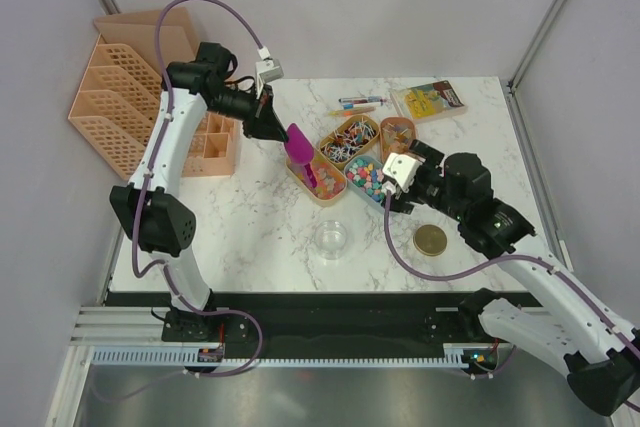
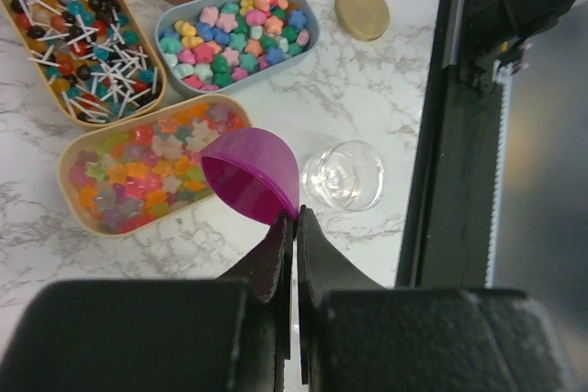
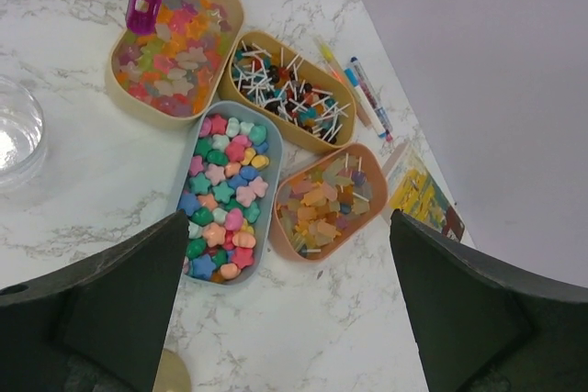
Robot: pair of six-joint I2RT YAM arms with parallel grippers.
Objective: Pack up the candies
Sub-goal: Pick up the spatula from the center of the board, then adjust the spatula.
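L claw [image 2: 294, 219] pinched tight on purple scoop [image 2: 250, 174] — its handle hangs over the candies [image 2: 147, 172] in tan tray [image 2: 66, 161]. R claw [image 3: 287, 222] spread wide, nothing held, above blue tray [image 2: 310, 25] — glass jar [image 2: 344, 174] nearby on tabletop [image 2: 367, 89].

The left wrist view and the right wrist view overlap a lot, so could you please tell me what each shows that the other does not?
Only the left wrist view shows the left end effector, shut on the bowl of the purple scoop, and the glass jar in full. Only the right wrist view shows the coloured pens, the yellow packet and the right end effector, which is open. Both show the candies in their trays, the scoop and at least part of the jar.
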